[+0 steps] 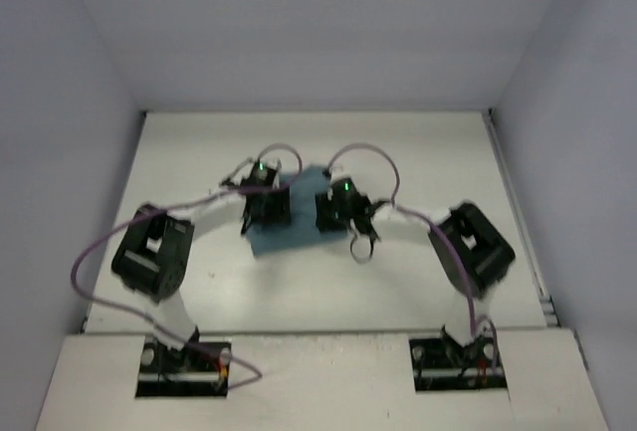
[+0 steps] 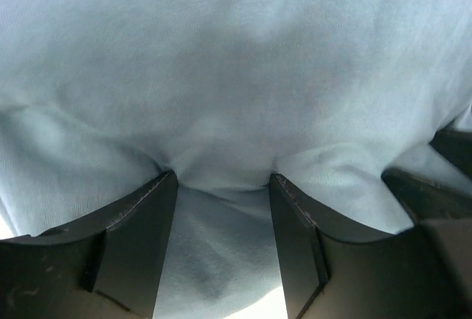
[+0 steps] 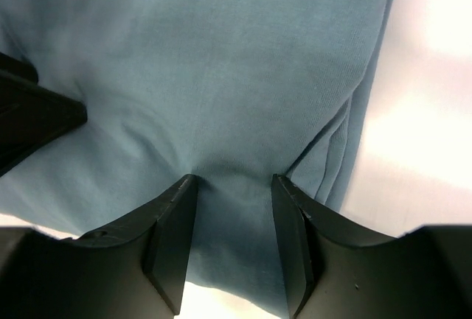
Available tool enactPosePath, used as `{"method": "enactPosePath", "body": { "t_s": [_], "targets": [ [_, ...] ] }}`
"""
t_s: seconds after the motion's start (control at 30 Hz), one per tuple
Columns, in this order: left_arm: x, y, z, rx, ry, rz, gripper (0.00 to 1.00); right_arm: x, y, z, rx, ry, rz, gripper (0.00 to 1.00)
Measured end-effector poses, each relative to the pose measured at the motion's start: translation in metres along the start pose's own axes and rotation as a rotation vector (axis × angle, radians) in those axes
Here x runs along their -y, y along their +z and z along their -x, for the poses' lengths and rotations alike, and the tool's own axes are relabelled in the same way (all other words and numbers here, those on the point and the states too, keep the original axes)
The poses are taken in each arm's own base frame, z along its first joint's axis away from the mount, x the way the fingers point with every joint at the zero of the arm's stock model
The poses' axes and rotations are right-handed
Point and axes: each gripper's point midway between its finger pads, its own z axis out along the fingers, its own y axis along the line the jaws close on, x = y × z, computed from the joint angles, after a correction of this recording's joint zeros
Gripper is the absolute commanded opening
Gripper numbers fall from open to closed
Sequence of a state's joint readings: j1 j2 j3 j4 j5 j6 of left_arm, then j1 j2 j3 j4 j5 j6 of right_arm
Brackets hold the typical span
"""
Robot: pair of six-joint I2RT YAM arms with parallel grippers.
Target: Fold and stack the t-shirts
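White tabletop (image 1: 328, 292) fills a pale-walled booth, with both arm bases bolted at its near edge. Further in, around mid-table, the left gripper (image 1: 265, 214) and the right gripper (image 1: 338, 214) stand just beside one another. Both are down on the teal t-shirt (image 1: 297, 237), which lies as a small, compact bundle under and between them. In the left wrist view the jaws stand part open over a pucker of cloth, with creases running toward the fingertips (image 2: 164, 186). In the right wrist view the jaws stand part open the same way, close to the shirt's right edge. Layered hems there show the garment is already folded over, and bare table lies just beyond. I judge this to be a late fold, with both grippers on the bundle's near side. The next move seems to call for the arms to grip the cloth, lift together at matched height, carry the held edge toward the far side, and let go only once the layers lie flat.
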State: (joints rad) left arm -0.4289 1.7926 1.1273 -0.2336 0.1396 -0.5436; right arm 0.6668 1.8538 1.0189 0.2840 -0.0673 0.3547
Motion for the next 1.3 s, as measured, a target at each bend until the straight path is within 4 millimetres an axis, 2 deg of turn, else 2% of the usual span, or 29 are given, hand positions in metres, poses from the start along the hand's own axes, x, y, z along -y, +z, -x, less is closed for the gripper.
{"method": "enactPosePath", "body": {
  "t_s": [0.1,0.17,0.2,0.27,0.37,0.47,0.57,0.63,0.7,0.77,0.9,1.0,1.07,1.3],
  "targets": [
    [0.01,-0.023,-0.043,-0.05,0.038,-0.013,0.51,-0.005,-0.032,-0.035,-0.033,0.024,-0.011,0.42],
    [0.012,-0.04,-0.063,-0.08,0.056,-0.016,0.51,-0.007,-0.054,-0.057,-0.06,0.042,-0.01,0.42],
    [0.013,-0.051,-0.067,-0.084,0.063,-0.017,0.52,-0.007,-0.065,-0.064,-0.07,0.047,-0.01,0.42],
    [0.013,-0.075,-0.059,-0.051,0.07,-0.019,0.52,-0.007,-0.084,-0.066,-0.073,0.051,-0.006,0.43],
    [0.022,-0.115,-0.021,0.068,0.077,-0.052,0.52,-0.018,-0.109,-0.037,-0.006,0.045,0.043,0.44],
    [0.029,-0.153,0.023,0.209,0.058,-0.102,0.49,-0.032,-0.129,0.017,0.087,0.039,0.132,0.43],
    [0.023,-0.164,0.038,0.249,0.041,-0.112,0.42,-0.035,-0.139,0.072,0.166,0.042,0.223,0.4],
    [0.017,-0.155,0.034,0.222,0.033,-0.111,0.3,-0.034,-0.135,0.091,0.17,0.036,0.272,0.35],
    [0.014,-0.136,0.019,0.155,0.032,-0.116,0.22,-0.036,-0.12,0.093,0.131,0.022,0.326,0.32],
    [0.009,-0.118,0.002,0.086,0.028,-0.112,0.19,-0.043,-0.1,0.078,0.051,0.01,0.39,0.28],
    [0.0,-0.091,-0.024,-0.024,0.005,-0.121,0.15,-0.049,-0.065,0.03,-0.132,0.025,0.493,0.2],
    [-0.004,-0.077,-0.021,-0.037,-0.022,-0.137,0.15,-0.047,-0.048,0.007,-0.206,0.054,0.557,0.19],
    [-0.008,-0.067,-0.016,-0.036,-0.038,-0.145,0.15,-0.037,-0.04,-0.002,-0.217,0.09,0.592,0.18],
    [-0.014,-0.018,-0.003,-0.07,-0.075,-0.178,0.14,0.009,-0.016,-0.013,-0.219,0.226,0.668,0.19]
  ]
}}
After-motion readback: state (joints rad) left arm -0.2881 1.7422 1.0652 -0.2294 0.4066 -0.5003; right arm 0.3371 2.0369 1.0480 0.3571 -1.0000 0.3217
